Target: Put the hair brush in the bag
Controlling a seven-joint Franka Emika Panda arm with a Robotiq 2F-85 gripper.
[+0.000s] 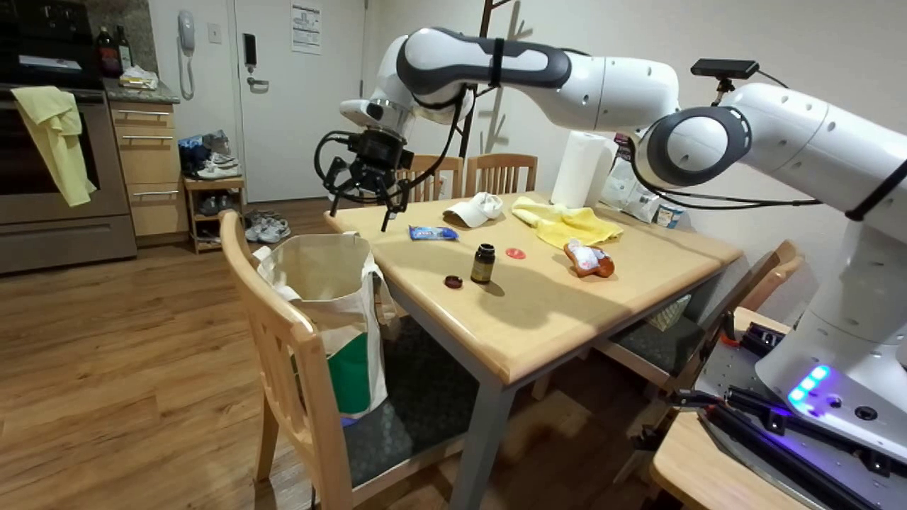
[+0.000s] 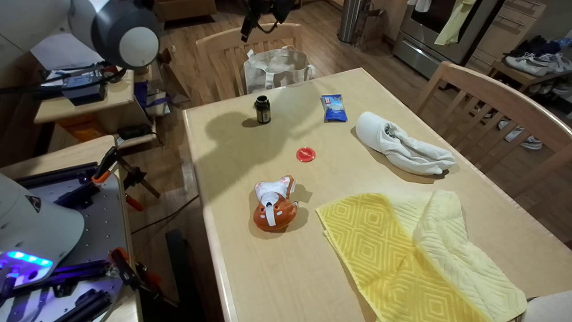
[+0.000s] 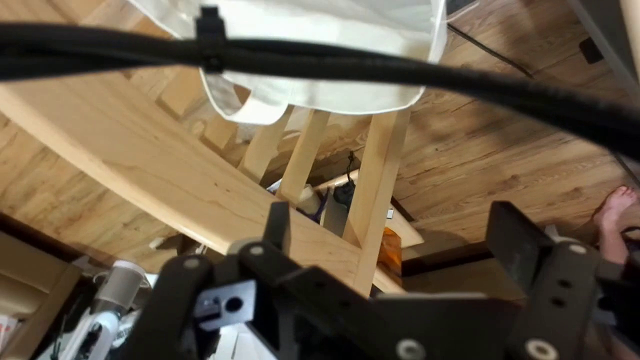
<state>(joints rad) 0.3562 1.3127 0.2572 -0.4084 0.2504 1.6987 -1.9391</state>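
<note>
Gripper [image 3: 395, 229] spread wide, empty — hangs above the chair [image 1: 418, 389], near the bag [image 1: 347, 319]. Bag stands upright on the chair, mouth open; the wrist view catches only part of it. Can't tell where the brush is. Bottle [image 1: 483, 265] stands on the table [image 1: 652, 255], lid [image 1: 453, 282] lying near it. Packet [image 2: 334, 108], hat [image 2: 402, 145], red disc [image 2: 305, 154] and plush [image 2: 273, 206] lie apart from each other on the same top; yellow cloth [image 2: 380, 237] is there too, rumpled — towel roll [image 1: 577, 170] upright just beside it.

In my wrist view, the top edge cuts off the bag [image 3: 345, 96], and a dark cable [image 3: 325, 61], blurred, hides part of it from me.
</note>
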